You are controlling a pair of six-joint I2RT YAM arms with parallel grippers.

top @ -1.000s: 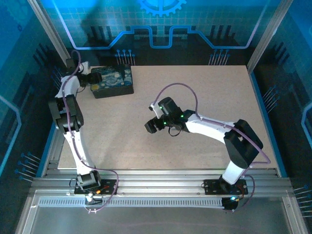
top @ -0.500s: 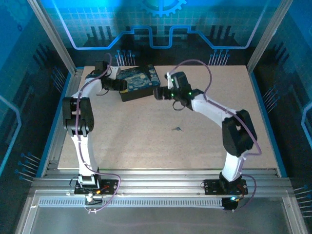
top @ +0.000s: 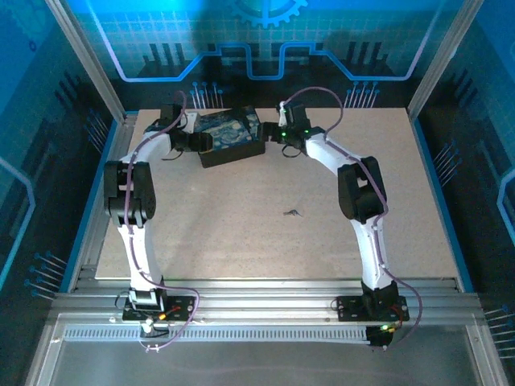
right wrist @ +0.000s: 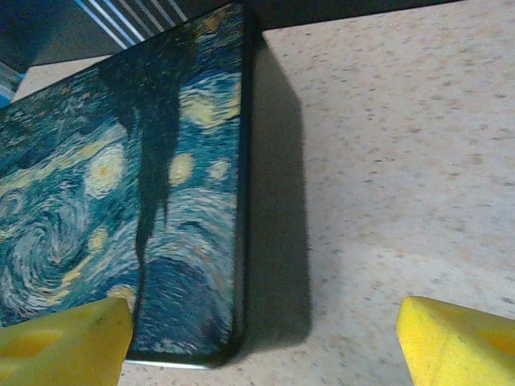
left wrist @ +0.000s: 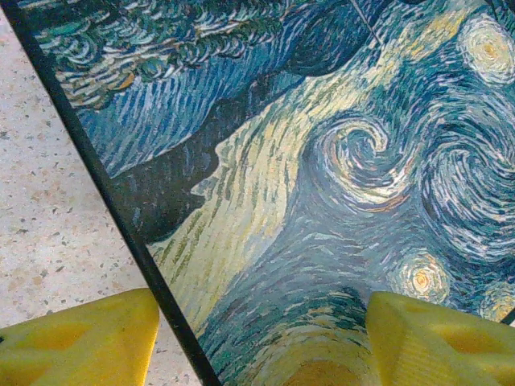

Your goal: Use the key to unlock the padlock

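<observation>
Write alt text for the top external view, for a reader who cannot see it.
Two white arms reach to a black box with a blue-yellow swirl-painted lid at the far side of the table: the left gripper at its left end, the right gripper at its right end. A tiny grey item, too small to identify, lies apart at mid-table.

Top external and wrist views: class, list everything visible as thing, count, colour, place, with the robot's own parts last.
box: one, black with blue-yellow swirl-painted lid, far side of table, left of centre.
key: one, tiny, grey, lying alone mid-table, apart from box.
table: one, beige speckled, under everything.
left tool: one, yellow fingers, partly open, astride the box's left edge.
right tool: one, yellow fingers, open, astride the box's right edge.
</observation>
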